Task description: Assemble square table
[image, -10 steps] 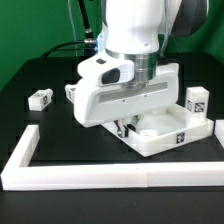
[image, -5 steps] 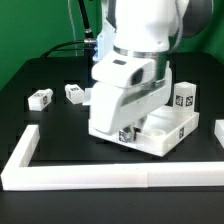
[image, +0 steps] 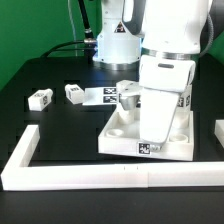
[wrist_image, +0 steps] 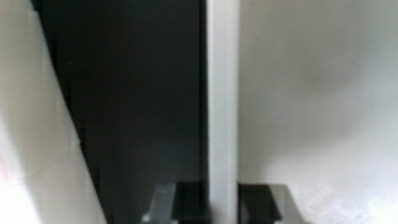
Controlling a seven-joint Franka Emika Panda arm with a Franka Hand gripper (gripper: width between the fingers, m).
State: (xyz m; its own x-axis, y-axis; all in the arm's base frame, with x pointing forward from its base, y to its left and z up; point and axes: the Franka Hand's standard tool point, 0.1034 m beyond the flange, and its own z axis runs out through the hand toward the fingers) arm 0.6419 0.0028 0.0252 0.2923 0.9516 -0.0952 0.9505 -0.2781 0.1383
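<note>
The square table top (image: 118,130), a white slab with a raised rim and round corner sockets, lies near the front wall. My gripper (image: 153,138) is low over its right part, with the fingertips hidden behind the hand. In the wrist view the gripper (wrist_image: 222,205) has its dark fingers (wrist_image: 182,203) closed on a thin upright white edge, the table top's rim (wrist_image: 222,90). Two short white legs (image: 40,98) (image: 75,92) lie apart at the exterior view's left. Another tagged white piece (image: 128,92) stands in the slab's back right corner, and one (image: 186,101) beside the hand.
The long white L-shaped border wall (image: 80,172) runs along the front and up the left, with a further piece at the right edge (image: 218,135). The marker board (image: 104,95) lies flat behind the slab. The robot base (image: 118,40) stands at the back.
The arm has swung to the exterior view's right. The table top has turned and shifted with it, so more of its left part now shows. The two loose legs at the left have not moved.
</note>
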